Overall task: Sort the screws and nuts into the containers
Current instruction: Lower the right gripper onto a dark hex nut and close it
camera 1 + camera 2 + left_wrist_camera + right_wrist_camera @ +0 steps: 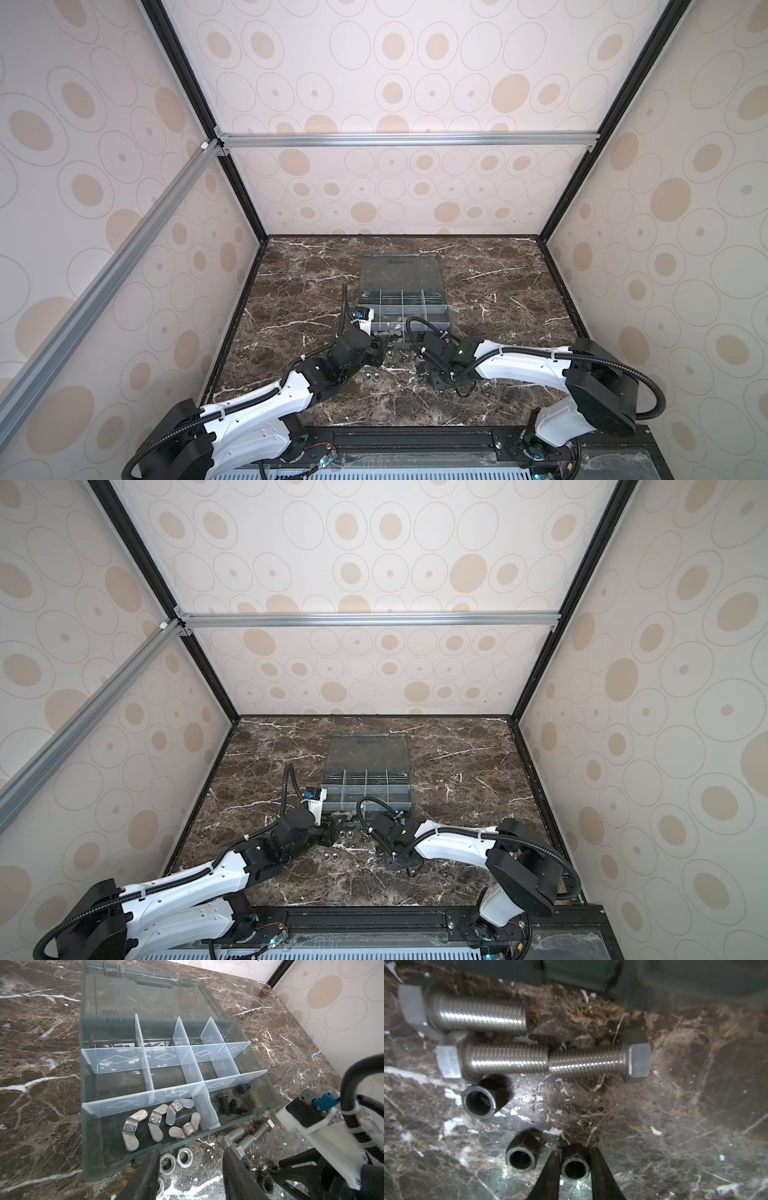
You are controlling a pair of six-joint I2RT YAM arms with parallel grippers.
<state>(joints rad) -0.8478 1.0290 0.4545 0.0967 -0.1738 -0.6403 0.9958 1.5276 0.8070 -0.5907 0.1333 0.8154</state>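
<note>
- Organizer box (84, 1084) is seen open on the marble worktop (498, 286), with its lid (145, 997) laid flat behind it. Its containers (145, 1068) are separated by pale dividers.
- Four silver wing nuts (160, 1124) are held in one front-row container. Black screws (224, 1101) are held in the container next to it, past one divider.
- Three silver screws (506, 1059) are seen on the worktop, just beside the box's front wall. Two are lying tip to tip.
- Silver hex nuts (167, 1164) are scattered on the worktop under the left tool (191, 1152). Its jaws are set moderately apart, with nothing gripped.
- Right tool (575, 1152) is narrowed onto one black nut (575, 1168), with both fingers set against its sides. Two further black nuts (479, 1101) are seen loose nearby.
</note>
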